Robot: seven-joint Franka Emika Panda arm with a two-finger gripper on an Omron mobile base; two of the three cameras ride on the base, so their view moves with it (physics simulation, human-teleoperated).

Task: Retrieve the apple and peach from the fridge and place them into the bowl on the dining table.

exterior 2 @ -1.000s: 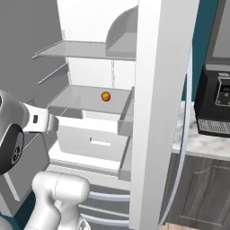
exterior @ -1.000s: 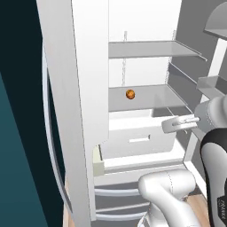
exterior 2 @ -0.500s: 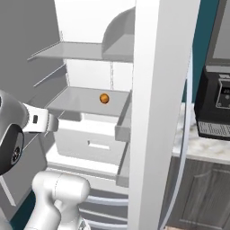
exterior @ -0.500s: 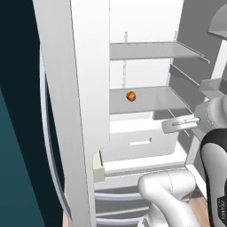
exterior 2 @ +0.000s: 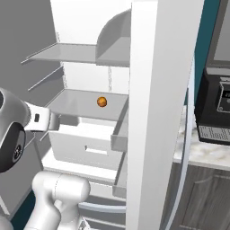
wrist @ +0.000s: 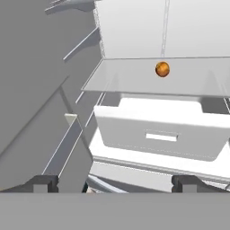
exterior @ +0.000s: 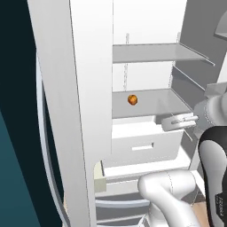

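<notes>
Reaching toward fridge [exterior: 80,111] shelf | gripper [wrist: 115,183] spread wide, empty, well short of peach [wrist: 162,69] | aimed at fruit for a likely grasp

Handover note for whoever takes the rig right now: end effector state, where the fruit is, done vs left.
End effector: open, empty, aimed into the tall grey French-door fridge, short of the shelf.
Small round orange peach: alone on the middle white shelf, toward the back, above the white drawer.
Red apple, bowl and dining table: not in these views.
Done: fridge door open, arm lined up with the interior.
Left: reach in, grasp the peach, carry it to the bowl; the apple's status can't be told from here.
</notes>
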